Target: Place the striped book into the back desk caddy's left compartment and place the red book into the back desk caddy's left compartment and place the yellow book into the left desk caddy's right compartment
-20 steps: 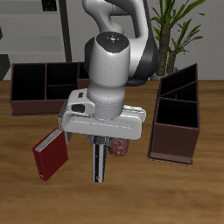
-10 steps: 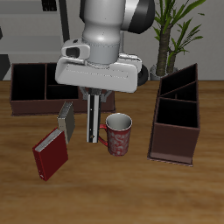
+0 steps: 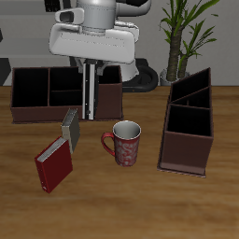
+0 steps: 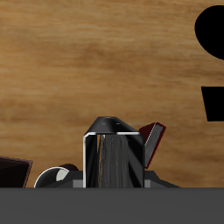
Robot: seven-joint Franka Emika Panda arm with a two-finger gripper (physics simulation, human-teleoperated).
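- The back desk caddy point(image 3: 37, 93) lies long and low at the table's rear, its compartments dark inside.
- The red book point(image 3: 54, 167) leans nearer the front edge, the yellow book point(image 3: 70, 129) just behind it.
- The gripper point(image 3: 90, 114) hangs in front of the caddy's end section, fingers pinching the striped book point(image 3: 90, 91), held upright.
- The red-patterned mug point(image 3: 125, 143) stands mid-table.
- The left desk caddy point(image 3: 189, 126) stands well apart from the books.
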